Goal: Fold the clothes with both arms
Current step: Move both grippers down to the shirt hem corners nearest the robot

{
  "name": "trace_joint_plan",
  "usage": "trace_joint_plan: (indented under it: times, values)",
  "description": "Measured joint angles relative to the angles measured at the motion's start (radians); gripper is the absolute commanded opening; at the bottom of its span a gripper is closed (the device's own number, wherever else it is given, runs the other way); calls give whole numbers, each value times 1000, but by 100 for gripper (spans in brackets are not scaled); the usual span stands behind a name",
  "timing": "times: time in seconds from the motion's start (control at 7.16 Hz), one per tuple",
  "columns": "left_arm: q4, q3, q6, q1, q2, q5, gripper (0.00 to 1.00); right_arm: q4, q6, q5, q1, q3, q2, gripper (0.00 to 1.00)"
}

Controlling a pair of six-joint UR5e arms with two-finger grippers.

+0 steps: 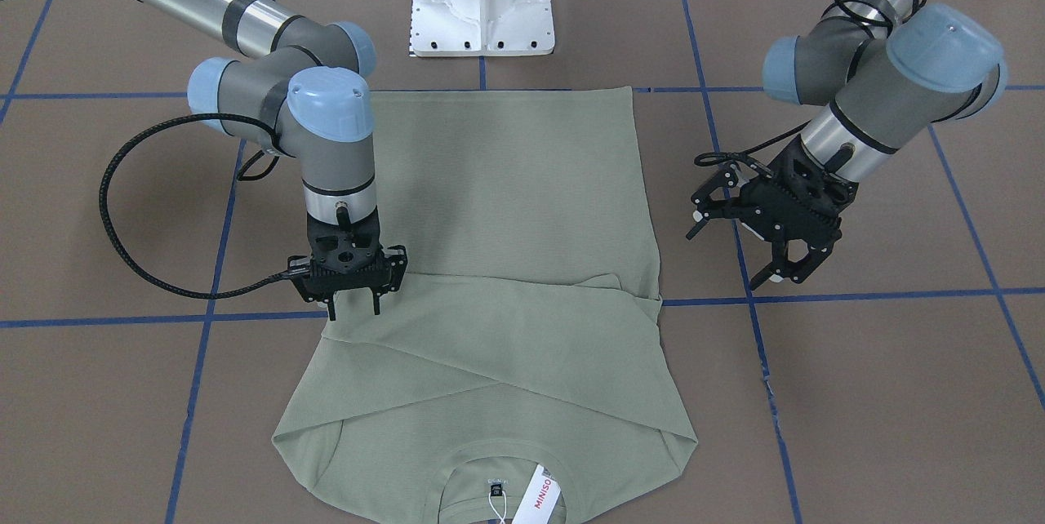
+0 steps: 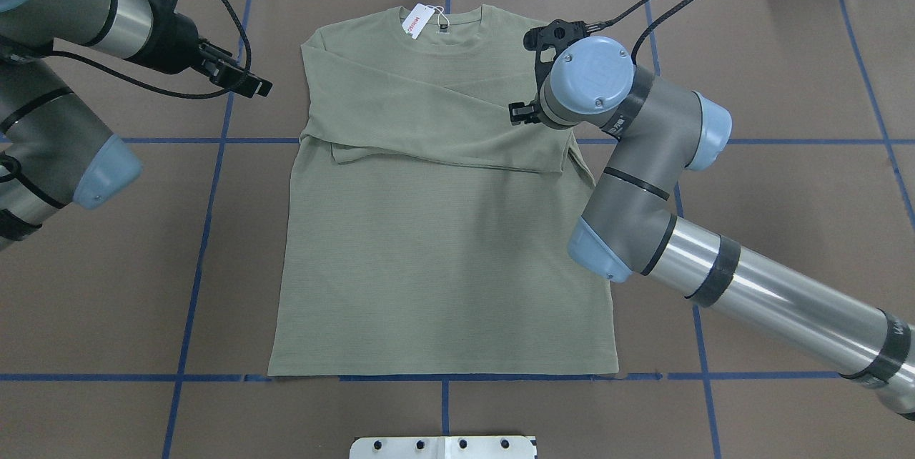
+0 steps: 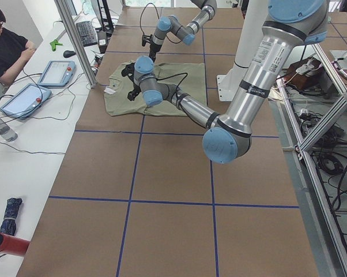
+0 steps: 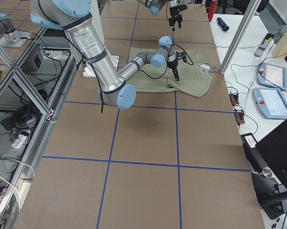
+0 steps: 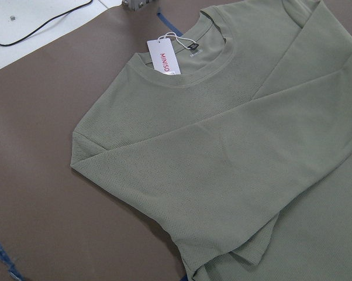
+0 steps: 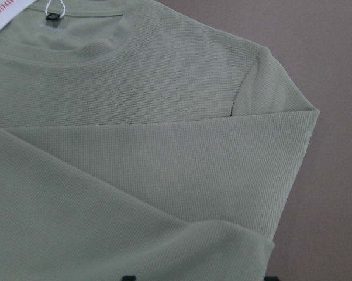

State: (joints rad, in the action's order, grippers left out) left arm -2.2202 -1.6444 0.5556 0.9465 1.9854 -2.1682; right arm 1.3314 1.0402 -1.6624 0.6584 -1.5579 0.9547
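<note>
Brown table (image 2: 786,230), green shirt (image 2: 443,252) flat, sleeves (image 2: 429,119) folded across. My right gripper (image 1: 353,313) sits at its edge, jaws apart; left gripper (image 1: 729,253) hangs off to the side, also spread.

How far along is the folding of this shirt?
Done: both sleeves lie folded across the chest of the shirt. In hand: the right gripper, open, points down at the shirt's side by the sleeve fold; the left gripper, open, is off the cloth. Left: the body is unfolded, full length.

Green shirt (image 5: 240,146), sleeves folded, MINISO tag (image 5: 164,55)
</note>
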Motion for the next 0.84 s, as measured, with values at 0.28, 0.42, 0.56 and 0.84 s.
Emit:
trace_joint_plan:
  times: [0.28, 0.42, 0.56, 0.84]
  values:
    - [2, -153, 293, -117, -101, 124, 97, -11, 201, -57, -37, -242, 184, 100]
    - [2, -246, 434, -205, -170, 209, 92, -16, 324, -37, -92, -367, 288, 100]
    - [1, -327, 558, -295, -236, 295, 87, -18, 441, 27, -176, -473, 376, 100]
    - [-6, -423, 805, -511, -344, 500, 85, -57, 626, 193, -357, -612, 514, 100]
